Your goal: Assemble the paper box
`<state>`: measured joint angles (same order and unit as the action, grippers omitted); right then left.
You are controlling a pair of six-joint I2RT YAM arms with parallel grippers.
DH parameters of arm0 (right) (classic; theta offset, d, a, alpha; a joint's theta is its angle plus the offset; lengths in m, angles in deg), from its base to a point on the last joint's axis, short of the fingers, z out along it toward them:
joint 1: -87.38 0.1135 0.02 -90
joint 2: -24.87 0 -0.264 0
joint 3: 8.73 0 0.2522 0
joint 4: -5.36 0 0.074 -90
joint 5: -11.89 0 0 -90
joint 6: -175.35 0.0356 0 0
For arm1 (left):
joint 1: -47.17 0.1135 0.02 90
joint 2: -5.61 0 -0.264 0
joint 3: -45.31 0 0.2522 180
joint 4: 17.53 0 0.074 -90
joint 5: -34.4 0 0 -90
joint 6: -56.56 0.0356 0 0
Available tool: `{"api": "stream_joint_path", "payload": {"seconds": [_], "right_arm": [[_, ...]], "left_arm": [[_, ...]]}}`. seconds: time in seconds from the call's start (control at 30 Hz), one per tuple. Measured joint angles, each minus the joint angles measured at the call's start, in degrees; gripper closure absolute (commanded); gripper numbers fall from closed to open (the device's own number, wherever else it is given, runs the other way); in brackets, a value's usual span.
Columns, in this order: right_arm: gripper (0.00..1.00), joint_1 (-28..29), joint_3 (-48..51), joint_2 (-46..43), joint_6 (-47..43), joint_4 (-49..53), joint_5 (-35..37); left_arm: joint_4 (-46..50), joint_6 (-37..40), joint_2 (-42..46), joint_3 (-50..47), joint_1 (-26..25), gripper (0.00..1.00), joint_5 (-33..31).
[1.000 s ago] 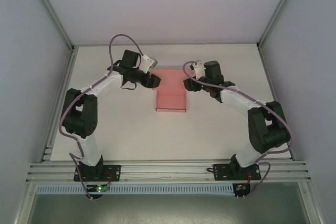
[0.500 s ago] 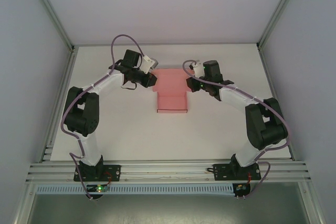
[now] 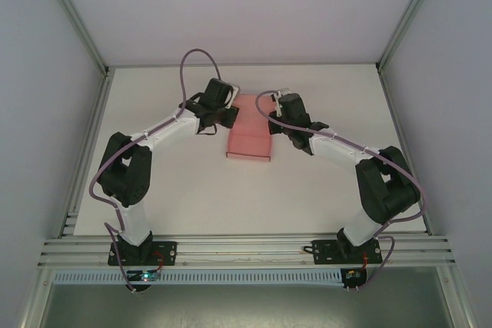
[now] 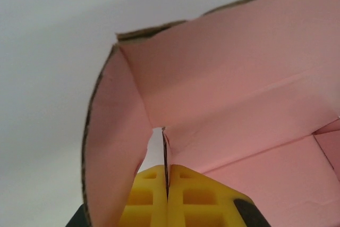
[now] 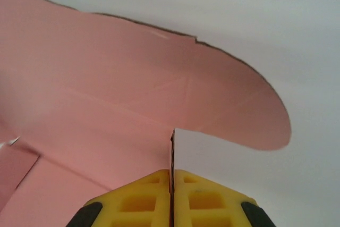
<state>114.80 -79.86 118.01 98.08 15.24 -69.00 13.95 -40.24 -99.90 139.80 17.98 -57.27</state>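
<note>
Pink card is pinched on both sides now. On the overhead view I see the paper box [image 3: 250,134] lying on the far half of the white counter [image 3: 177,182], near its middle. The left arm [image 3: 165,126] reaches in from the box's left and the right arm [image 3: 338,147] from its right.

A second ago both arms stood wider apart, with their jaws parted just off the box's far corners. The far part of the sheet then lay spread flat, broader than the near part. Since then both arms have swung inward, and the far part looks narrower, with its sides drawn in.

From the left wrist, the left yellow pads [image 4: 143,200] are pressed together with a thin edge of the card running down between them. A side flap [image 4: 106,147] curves up just to their left.

From the right wrist, the right yellow pads [image 5: 207,200] are likewise closed on a card edge, and a rounded flap [image 5: 239,115] spreads away to the right.

So the left jaws and the right jaws are both clamped tight, each gripping the paper box.
</note>
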Motion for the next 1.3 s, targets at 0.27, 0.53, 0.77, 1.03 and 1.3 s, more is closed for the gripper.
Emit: {"api": "stream_joint_path", "payload": {"seconds": [0.27,0.53,0.77,1.03,1.3], "right_arm": [[0.95,3.69,5.11,0.00,16.13,-12.79,10.88],[0.94,6.32,5.40,0.20,19.30,-17.94,15.82],[0.92,8.09,5.40,2.73,18.43,-23.17,18.75],[0.92,8.41,5.35,6.38,13.97,-26.64,18.78],[0.92,9.01,5.38,8.55,11.08,-28.55,18.86]], "left_arm": [[-7.34,-11.80,2.80,-4.59,-2.54,1.00,-7.74],[-15.98,-19.45,4.87,-10.60,-4.42,1.00,-15.02],[-19.96,-23.30,5.62,-13.00,-4.61,1.00,-17.81],[-20.74,-23.80,5.03,-13.97,-4.72,1.00,-18.73],[-25.16,-23.91,4.39,-17.94,-4.72,1.00,-18.36]]}}
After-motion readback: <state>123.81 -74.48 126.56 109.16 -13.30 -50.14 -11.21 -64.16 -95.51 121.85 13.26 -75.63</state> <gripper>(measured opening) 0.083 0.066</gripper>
